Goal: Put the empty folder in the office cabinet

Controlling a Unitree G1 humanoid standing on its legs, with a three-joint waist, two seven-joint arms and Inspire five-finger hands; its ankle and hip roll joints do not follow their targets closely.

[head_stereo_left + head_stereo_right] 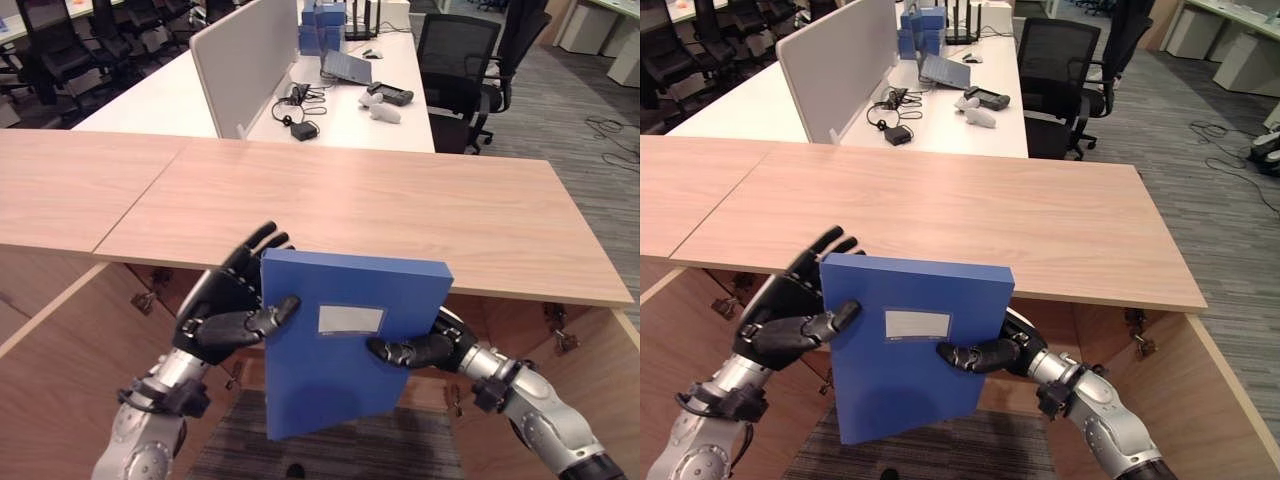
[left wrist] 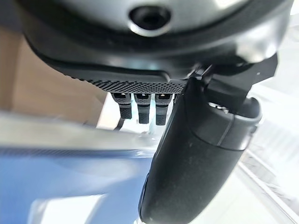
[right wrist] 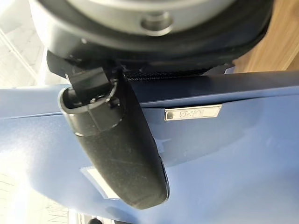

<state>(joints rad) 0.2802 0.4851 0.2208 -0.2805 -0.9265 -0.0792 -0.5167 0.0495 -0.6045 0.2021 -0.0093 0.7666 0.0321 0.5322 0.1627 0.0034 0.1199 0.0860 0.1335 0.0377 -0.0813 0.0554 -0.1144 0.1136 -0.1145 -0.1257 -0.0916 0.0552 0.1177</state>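
Long wooden cabinet top (image 1: 400,205) spans the middle of the eye views, its open doors (image 1: 60,370) swung out at the lower left and right, grey carpet (image 1: 330,440) showing low between them. Behind it a white office desk (image 1: 350,110) with a grey divider panel (image 1: 250,60), black office chairs (image 1: 455,60) to the right of the desk and more at the far left. Blue folder (image 1: 345,340) is held upright and slightly tilted in front of the cabinet's front edge, above the opening, in the right hand, its face with a pale label (image 1: 350,320) toward the camera. Left hand (image 1: 225,305) is letting go of the folder's left edge: thumb curled across the front face, fingers straight-ish and fanned up behind the top left corner; in the left wrist view the thumb lies over the blue surface with fingertips (image 2: 142,109) past the edge. Right hand (image 1: 425,350) clamps the right side: thumb pressed flat on the front face below the label, fingers hidden behind the folder so cannot tell their spread; the right wrist view shows that thumb lying across the blue cover near a small metal tag (image 3: 192,113). On the desk: a laptop (image 1: 347,66), a stack of blue boxes (image 1: 322,25), a black cable tangle with adapter (image 1: 298,110), white and black small devices (image 1: 385,100).
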